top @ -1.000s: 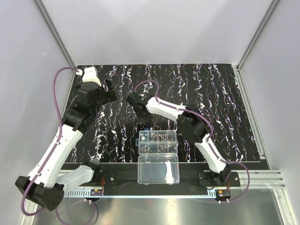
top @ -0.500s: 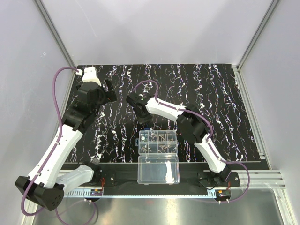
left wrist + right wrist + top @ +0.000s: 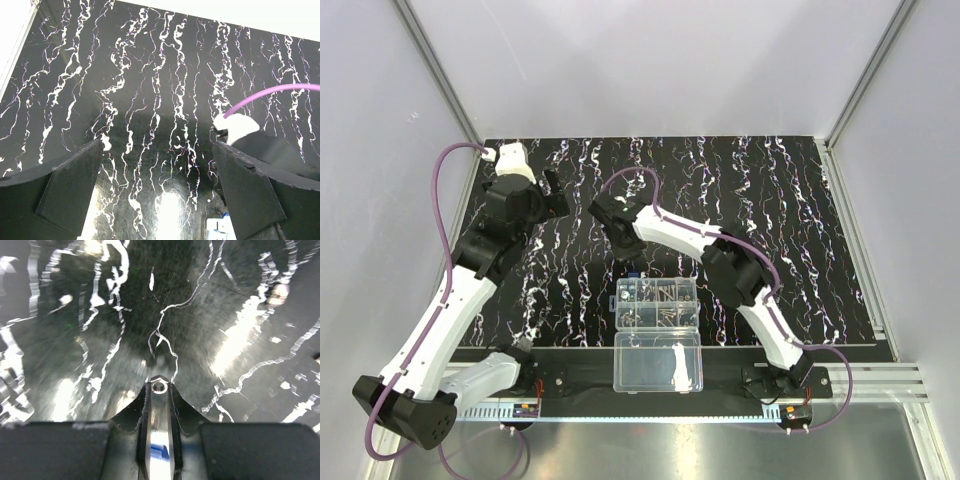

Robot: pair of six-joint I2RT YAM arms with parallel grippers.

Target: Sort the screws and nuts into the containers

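Between white walls [image 3: 650,60] — black mat [image 3: 800,200], white-streaked

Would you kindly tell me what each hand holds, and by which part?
The right hand pinches a nut by its sides, between its fingertips; the left hand holds nothing.

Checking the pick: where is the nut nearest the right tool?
Right wrist view: the nut is pinched in the right tool, over the marbled mat; in the top view that is just beyond the far left corner of the containers.
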